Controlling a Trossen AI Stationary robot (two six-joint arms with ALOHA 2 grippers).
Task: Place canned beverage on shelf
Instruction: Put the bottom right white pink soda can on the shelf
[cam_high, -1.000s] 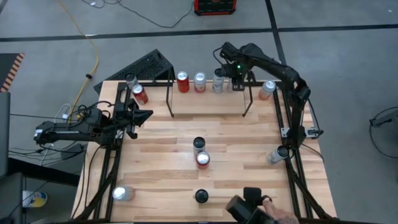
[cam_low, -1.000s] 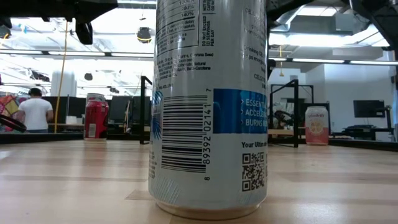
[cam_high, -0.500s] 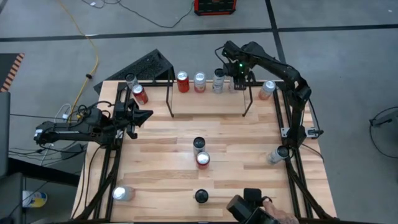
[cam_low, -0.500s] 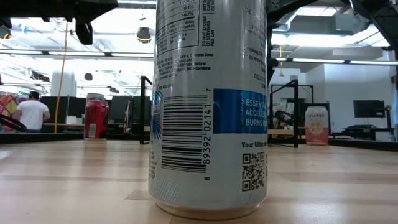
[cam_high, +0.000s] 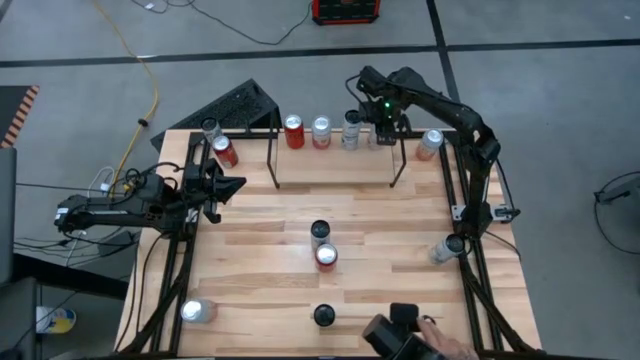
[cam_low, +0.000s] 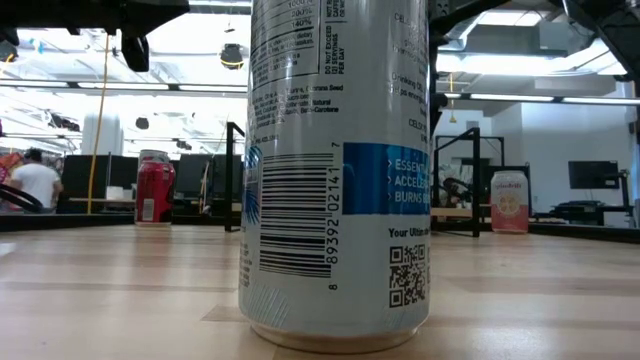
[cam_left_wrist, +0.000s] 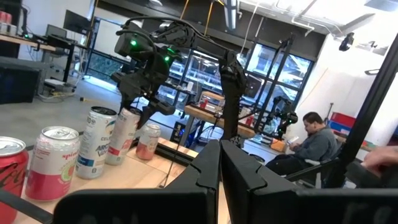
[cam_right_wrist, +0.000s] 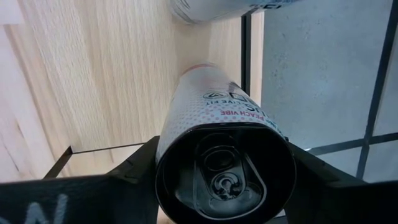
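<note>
Pale wooden plank tabletop (cam_high: 300, 230) fills the middle of the high view. At its upper edge stands the low black wire-rod shelf (cam_high: 335, 160), with a red can (cam_high: 294, 132) and two silver cans lined up on it. The right end effector (cam_high: 382, 128) sits at the shelf's upper right, clamped around a white peach-printed beverage can (cam_right_wrist: 224, 155) held between its dark fingers (cam_right_wrist: 118, 186). At mid-left, the left end effector (cam_high: 228, 186) has its fingers pressed together, gripping nothing.
</note>
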